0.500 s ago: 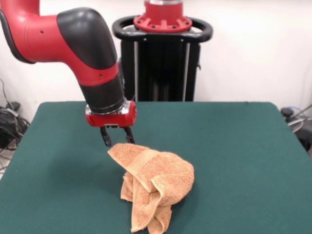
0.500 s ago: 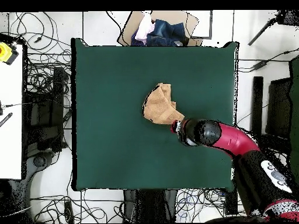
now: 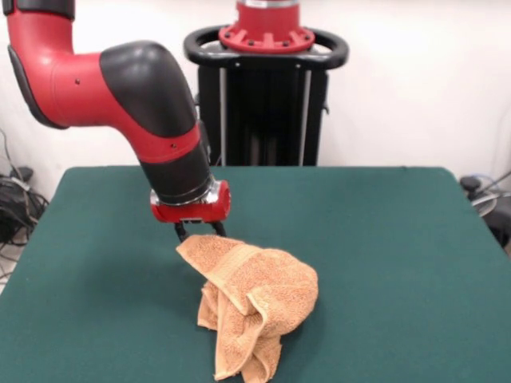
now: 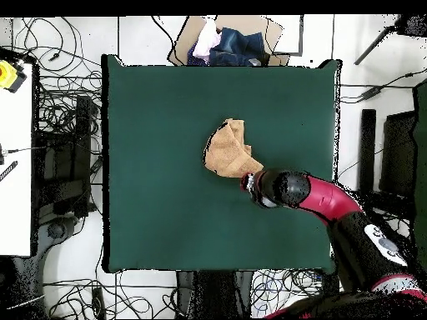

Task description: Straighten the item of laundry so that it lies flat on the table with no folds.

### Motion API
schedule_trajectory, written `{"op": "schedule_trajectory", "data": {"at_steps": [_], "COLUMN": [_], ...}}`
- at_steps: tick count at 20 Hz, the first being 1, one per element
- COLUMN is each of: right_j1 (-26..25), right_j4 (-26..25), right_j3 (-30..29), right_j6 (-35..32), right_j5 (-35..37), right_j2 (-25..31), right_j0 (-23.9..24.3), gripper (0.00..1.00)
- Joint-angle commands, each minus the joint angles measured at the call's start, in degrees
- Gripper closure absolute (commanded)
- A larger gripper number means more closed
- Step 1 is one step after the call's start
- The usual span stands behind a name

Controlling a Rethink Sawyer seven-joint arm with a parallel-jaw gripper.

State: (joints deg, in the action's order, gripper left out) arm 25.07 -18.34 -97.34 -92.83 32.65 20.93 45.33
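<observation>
gripper lowered onto crumpled towel

the red and black arm was bent down from the upper left of the front view, its wrist pointing steeply downward. the gripper was set at the far corner of the towel, which lay bunched and folded near the middle of the green counter. no label or writing could be read. whether the fingers were closed on the cloth could not be told.
</observation>
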Motion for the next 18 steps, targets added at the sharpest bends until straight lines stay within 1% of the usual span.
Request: {"op": "schedule_trajectory", "data": {"at_steps": [1, 7, 13, 16, 18], "right_j1": [-2.83, -4.01, -2.60, -1.16, 0.06], "right_j4": [0.30, 0.99, 1.38, 2.33, 3.28], "right_j3": [4.84, 5.82, 5.60, 4.35, 3.61], "right_j6": [-0.11, 0.53, -0.05, -1.45, -1.96], "right_j5": [-0.56, 0.43, 0.53, 0.93, 2.44], "right_j2": [4.23, 4.99, 5.17, 5.00, 5.06], "right_j0": [-1.73, -0.96, -0.84, -0.80, -0.79], "gripper": [0.00, 0.00, 0.00, 0.00, 0.00]}}
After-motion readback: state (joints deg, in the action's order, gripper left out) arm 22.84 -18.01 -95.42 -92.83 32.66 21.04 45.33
